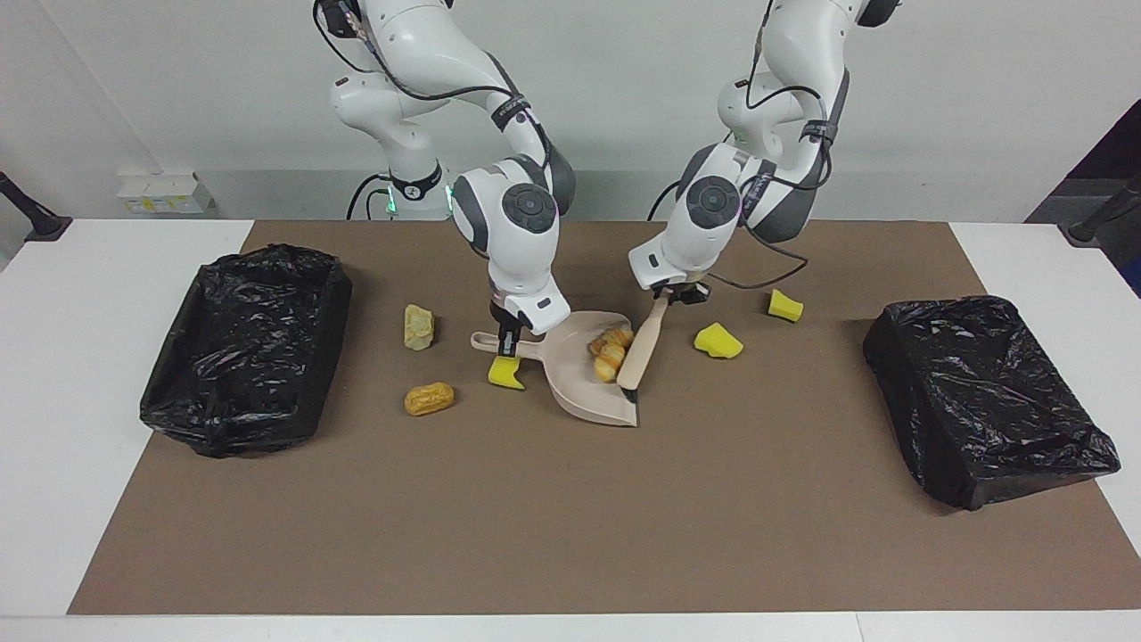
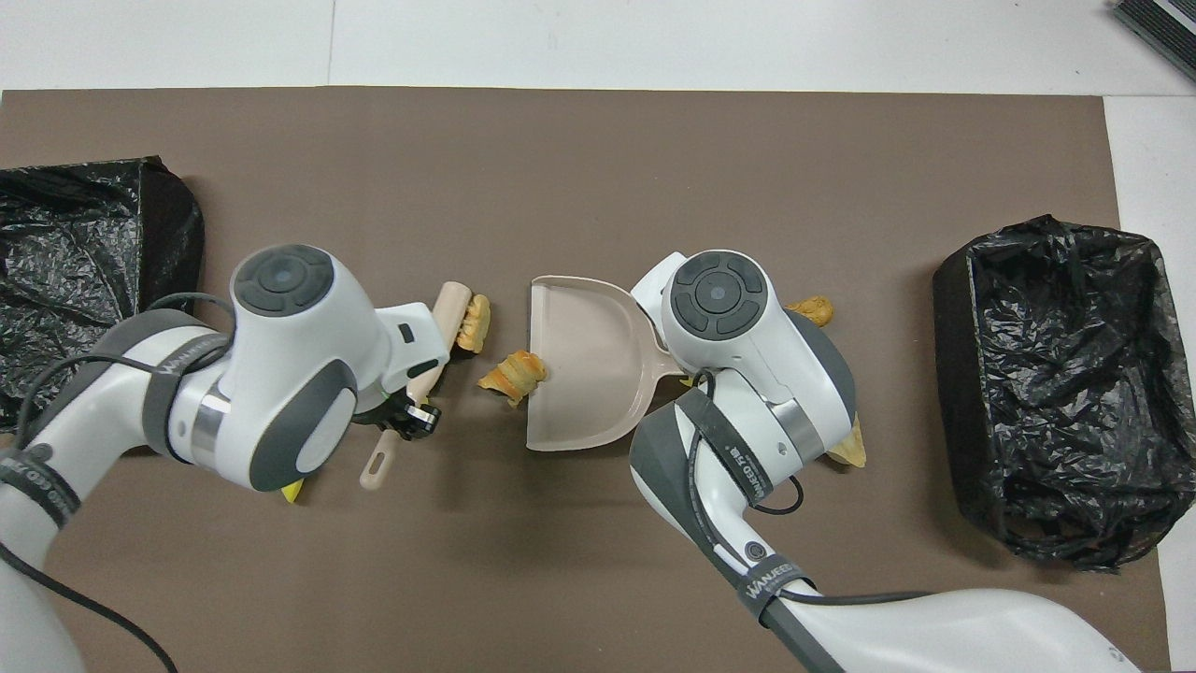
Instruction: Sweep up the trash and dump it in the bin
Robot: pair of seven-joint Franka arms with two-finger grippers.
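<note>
**A:** At the middle of the surface, in the mouth of the beige dustpan (image 1: 579, 379): two tan pieces of trash (image 1: 611, 352), pressed in by the brush (image 1: 644, 343). Agreed?

**B:** Agreed, going by the facing view. From overhead, closer to the lip than properly inside. Best treated as not fully home.

**A:** And the claws?

**B:** Left claw (image 1: 670, 294) clenched on the brush handle, off to the side of the pan. Right claw (image 1: 508, 334) clenched on the pan's handle, with the pan flat on the brown mat (image 1: 570, 517).

**A:** Rest of the trash?

**B:** One yellow sponge chunk (image 1: 506, 374) just beside the pan's handle. Two more sponge chunks (image 1: 718, 341) toward the left arm's end. A pale crumbly lump (image 1: 417, 326) and a bread roll (image 1: 429, 399) toward the right arm's end, between the pan and one black-lined bin (image 1: 245, 348). Second bin (image 1: 985, 397) at the left arm's end.

**A:** Handling?

**B:** Probably all very light. Sponge soft and springy, likely to hop off the bristles. Roll apt to roll away. Lump liable to shed crumbs under a hard push.

**A:** So no pinching?

**B:** None needed. Better to grip the tools by their handles only, sweep low and slowly, then tip the pan back before lifting.
</note>
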